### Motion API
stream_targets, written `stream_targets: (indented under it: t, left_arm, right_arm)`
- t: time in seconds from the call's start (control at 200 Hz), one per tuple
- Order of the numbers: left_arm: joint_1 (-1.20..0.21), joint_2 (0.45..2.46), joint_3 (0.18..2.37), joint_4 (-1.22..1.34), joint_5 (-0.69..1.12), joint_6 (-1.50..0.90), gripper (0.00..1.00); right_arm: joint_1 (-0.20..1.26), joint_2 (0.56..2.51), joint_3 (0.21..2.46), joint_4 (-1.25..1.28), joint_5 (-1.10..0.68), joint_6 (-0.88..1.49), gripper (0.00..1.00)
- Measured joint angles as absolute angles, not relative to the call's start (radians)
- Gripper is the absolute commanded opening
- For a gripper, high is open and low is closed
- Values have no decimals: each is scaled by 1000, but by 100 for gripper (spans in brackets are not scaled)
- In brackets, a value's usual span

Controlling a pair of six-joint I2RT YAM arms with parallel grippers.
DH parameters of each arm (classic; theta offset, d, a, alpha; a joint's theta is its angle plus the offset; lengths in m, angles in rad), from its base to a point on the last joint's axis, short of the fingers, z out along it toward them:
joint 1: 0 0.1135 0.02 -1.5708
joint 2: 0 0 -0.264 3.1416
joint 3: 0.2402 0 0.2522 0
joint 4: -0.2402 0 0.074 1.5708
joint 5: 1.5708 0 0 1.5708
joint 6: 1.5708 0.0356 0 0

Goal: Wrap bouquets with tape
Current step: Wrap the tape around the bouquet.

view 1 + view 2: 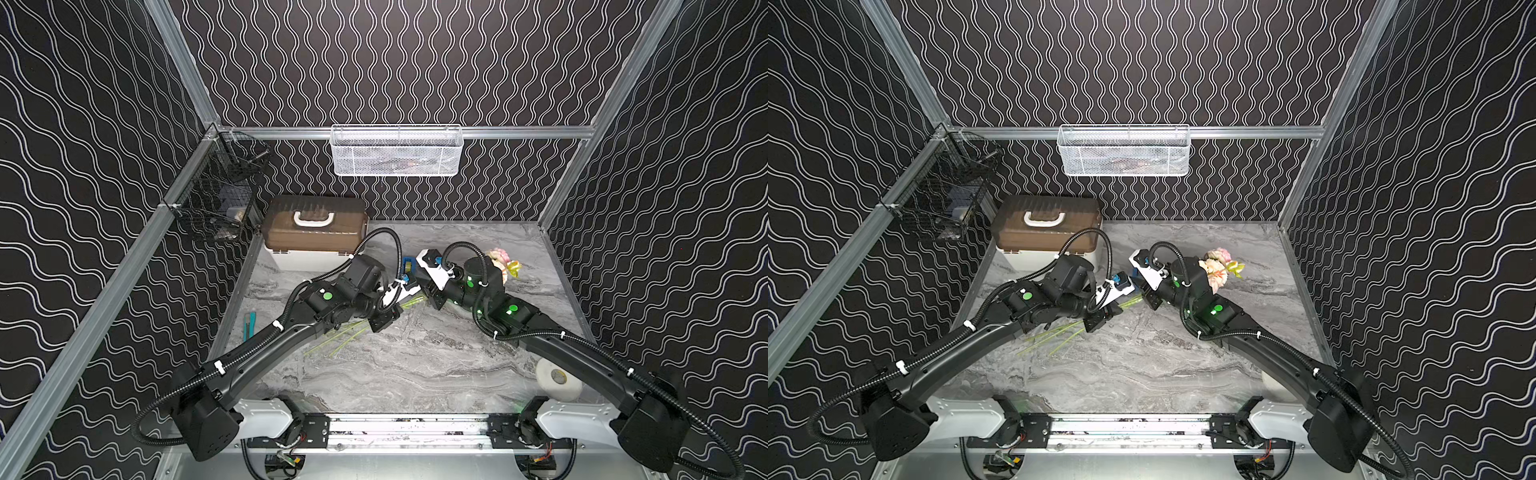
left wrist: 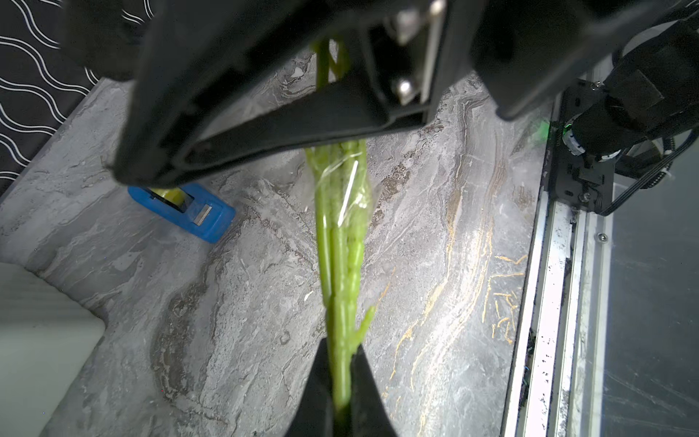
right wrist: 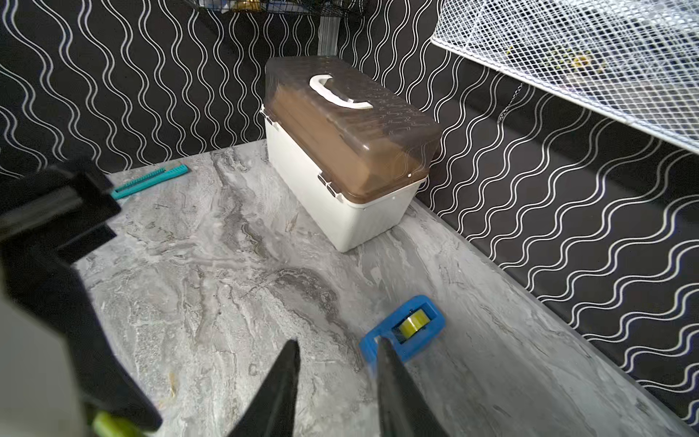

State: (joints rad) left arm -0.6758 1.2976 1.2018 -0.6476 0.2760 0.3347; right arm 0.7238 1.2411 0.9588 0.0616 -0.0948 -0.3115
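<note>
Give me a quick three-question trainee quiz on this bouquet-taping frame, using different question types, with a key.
1. True or false: the left gripper is shut on the bouquet at its stems.
2. Fill in: the right gripper has its jaws ___, with nothing between them.
3. Where is the blue tape dispenser? A) lying on the table; B) between the right gripper's jaws; C) clamped in the left gripper.
Key: 1 true; 2 open; 3 A.
</note>
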Motion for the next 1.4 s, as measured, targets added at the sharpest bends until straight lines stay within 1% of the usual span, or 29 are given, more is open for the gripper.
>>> stream_targets:
  t: [0.155,0.26,0.31,0.461,0.581,0.766,0.876,0.976,1.051,1.236,1.402]
  left_arm:
    - [-677,1296,1202,-650,290,337,0]
    - [-677,1291,1197,-651,296,338,0]
    - [-677,1291,1197,-651,300,338,0]
    - [-676,1295,1197,-644,327,335,0]
    - [-677,1296,1198,-640,348,329,0]
    - [-677,1281,1196,-627,371,315,0]
    - [-677,1290,1198,-625,366,307,0]
    - [-676,1310,1213,-627,358,284,0]
    - [-673,1321,1223,-630,354,279,0]
    - [-657,1320,1232,-621,352,230,0]
    - [-633,1290,1232,-603,367,202,0]
  right_arm:
    - [717,1259,985,42,-14,-379,37]
    - [702,1286,1020,25,53,-431,41]
    - [694,1299,1039,18,86,-453,44]
    - [660,1329,1107,-8,152,-492,45]
    - [636,1339,1168,-16,187,-510,58]
    - [598,1361,1238,-38,233,-519,61]
    - [598,1327,1279,-63,240,-501,63]
    - [600,1239,1294,-98,191,-448,66]
    - [600,1143,1254,-89,128,-397,66]
    - [601,890,1011,-43,-88,-327,62]
    - [603,729,702,87,-283,-331,64]
